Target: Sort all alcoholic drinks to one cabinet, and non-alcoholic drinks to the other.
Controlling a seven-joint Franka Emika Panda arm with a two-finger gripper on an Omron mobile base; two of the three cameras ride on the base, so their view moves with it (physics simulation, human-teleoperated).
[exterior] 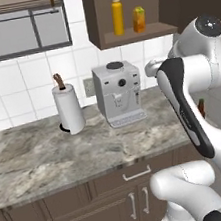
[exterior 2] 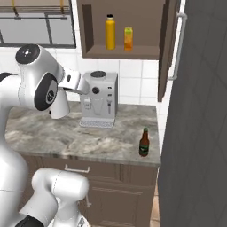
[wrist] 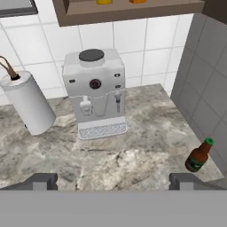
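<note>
Tool (wrist: 113,179) fingertips are seen set wide apart at the bottom of the hand view, with nothing between them, held above the surface (wrist: 133,159) and pointed down and forward at the coffee machine (wrist: 95,91). The arm is folded high: in the left base view its upper joint is raised near the open cabinet (exterior: 131,36), and the dark-striped forearm slopes down toward the base; in the right base view the wrist is reached toward the coffee machine's left side. A beer bottle (exterior 2: 144,142) is stood upright on the surface near its front right corner, well apart from the tool and close to the grey wall at the right. On the cabinet's shelf a yellow bottle (exterior: 117,16) and a juice carton (exterior: 138,20) are placed just beside each other. A paper towel roll (exterior: 68,108) is stood left of the coffee machine.
</note>
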